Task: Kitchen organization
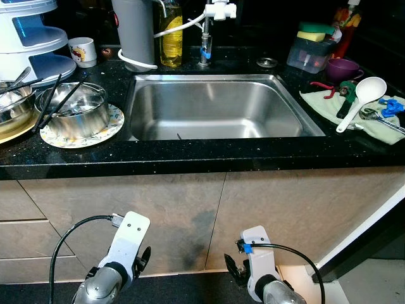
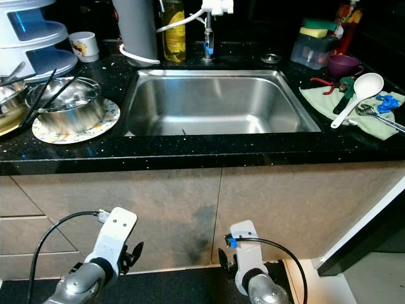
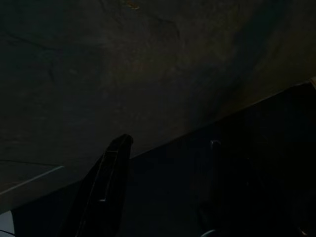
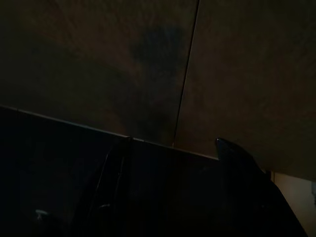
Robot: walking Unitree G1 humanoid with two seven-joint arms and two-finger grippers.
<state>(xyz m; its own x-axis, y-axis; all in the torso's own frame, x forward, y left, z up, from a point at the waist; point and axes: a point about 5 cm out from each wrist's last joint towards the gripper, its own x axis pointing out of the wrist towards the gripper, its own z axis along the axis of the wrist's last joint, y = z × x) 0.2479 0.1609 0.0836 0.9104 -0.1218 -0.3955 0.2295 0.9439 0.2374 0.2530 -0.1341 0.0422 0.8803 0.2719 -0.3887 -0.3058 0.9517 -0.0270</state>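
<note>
A stainless sink [image 1: 218, 107] sat sunk in the middle of a black speckled tabletop [image 1: 190, 155], its basin bare. Behind it rose a faucet [image 1: 205, 38], with a yellow oil bottle [image 1: 171, 35] and a grey cylinder [image 1: 134, 31] just to its left.

On the left side, close to the sink's rim, a steel bowl [image 1: 74, 113] holding chopsticks stood on a patterned plate [image 1: 114, 123]; another steel bowl [image 1: 14, 104] lay at the far left edge. A small white mug [image 1: 83, 51] stood farther back.

On the right, a pale green cloth [image 1: 329, 104] carried a white ladle [image 1: 362, 98], blue clips [image 1: 389, 106] and a red-handled tool [image 1: 324, 87]. Behind it were a purple cup [image 1: 342, 67] and a clear box [image 1: 309, 54] topped with sponges.

Below the tabletop's front edge ran beige cabinet doors [image 1: 209, 215]. Both arms hung low before them, well apart from everything above. The left gripper [image 1: 142, 259] showed one dark finger [image 3: 106, 182] in its wrist view; its spread could not be told. The right gripper [image 4: 173, 182] had its fingers [image 4: 237, 163] wide apart, holding nothing.
</note>
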